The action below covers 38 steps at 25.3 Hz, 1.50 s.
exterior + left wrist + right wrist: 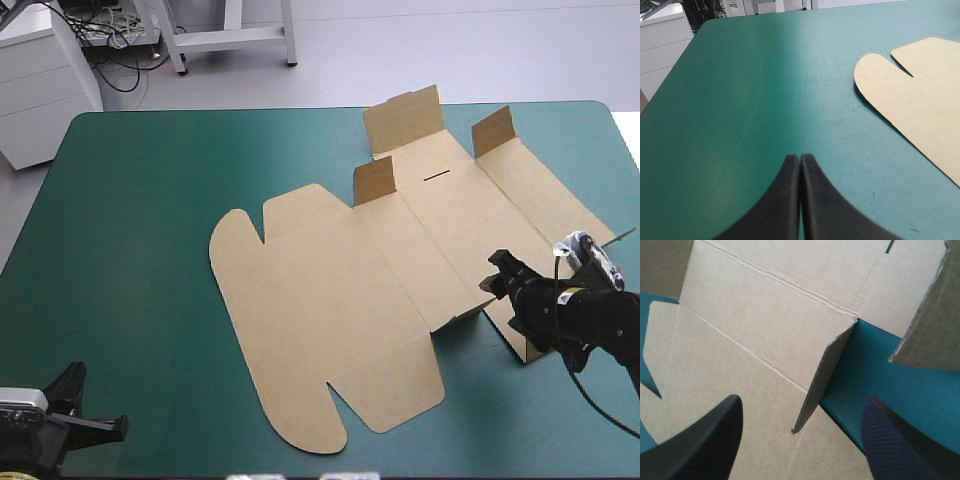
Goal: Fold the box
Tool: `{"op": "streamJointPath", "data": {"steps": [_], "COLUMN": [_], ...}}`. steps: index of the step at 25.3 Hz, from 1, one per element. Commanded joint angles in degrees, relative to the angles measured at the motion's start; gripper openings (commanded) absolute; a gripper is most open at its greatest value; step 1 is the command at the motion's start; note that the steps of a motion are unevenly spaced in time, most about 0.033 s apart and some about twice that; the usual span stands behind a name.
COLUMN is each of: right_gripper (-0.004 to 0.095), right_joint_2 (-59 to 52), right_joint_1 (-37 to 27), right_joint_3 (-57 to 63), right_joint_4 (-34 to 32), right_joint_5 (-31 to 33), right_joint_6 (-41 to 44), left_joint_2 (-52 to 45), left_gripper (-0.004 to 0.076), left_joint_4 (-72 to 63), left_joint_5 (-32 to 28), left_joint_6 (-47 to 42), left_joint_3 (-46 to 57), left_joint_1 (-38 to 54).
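Teal-green table (130,250): box (330,300) mostly flat mid-table, long axis near-left to far-right. R hand (802,402) spread, astride raised flap (825,375), nearer. L hand (800,161) pressed together, well apart.

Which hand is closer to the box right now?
Right. The right hand is open at the box's near-right edge; the left hand, shut, sits at the table's near-left corner.

White drawer cabinet (40,85) and white stand legs (232,38) on grey floor (420,45)
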Motion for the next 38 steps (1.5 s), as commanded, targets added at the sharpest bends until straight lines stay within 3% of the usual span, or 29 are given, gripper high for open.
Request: {"op": "streamJointPath", "data": {"steps": [1, 5, 10, 13, 16, 21, 29, 33, 38], "right_gripper": [0.0599, 0.0599, 0.0599, 0.0552, 0.0421, -0.0028, -0.0008, -0.0008, -0.0008], "right_joint_2": [3.9, 7.4, 14.9, 18.4, 20.1, 20.4, 20.1, 20.2, 20.5], "right_joint_1": [0.3, 3.0, 10.6, 12.4, 12.8, 12.8, 12.8, 12.8, 12.8], "right_joint_3": [-2.0, -2.0, -2.0, -2.0, -2.0, -2.0, -2.0, -3.0, -5.9], "right_joint_4": [0.6, -0.7, -7.7, -5.9, -3.6, -3.6, -5.3, -4.8, -9.9], "right_joint_5": [-2.3, -4.9, -7.0, -10.7, -11.9, -11.8, -11.5, -13.6, -13.7], "right_joint_6": [4.6, 7.7, 15.0, 15.0, 16.2, 16.7, 15.4, 2.8, -5.8], "left_joint_2": [0.9, 0.9, 0.9, 0.9, 0.9, 0.9, 0.9, 0.9, 0.9], "left_gripper": [-0.0032, -0.0032, -0.0032, -0.0032, -0.0032, -0.0032, -0.0032, -0.0032, -0.0032], "left_joint_4": [0.1, 0.1, 0.1, 0.1, 0.1, 0.1, 0.1, 0.1, 0.1], "left_joint_5": [-4.4, -4.4, -4.4, -4.4, -4.4, -4.4, -4.4, -4.4, -4.4], "left_joint_6": [-0.4, -0.4, -0.4, -0.4, -0.4, -0.4, -0.4, -0.4, -0.4], "left_joint_3": [-1.0, -1.0, -1.0, -1.0, -1.0, -1.0, -1.0, -1.0, -1.0], "left_joint_1": [0.0, 0.0, 0.0, 0.0, 0.0, 0.0, 0.0, 0.0, 0.0]}}
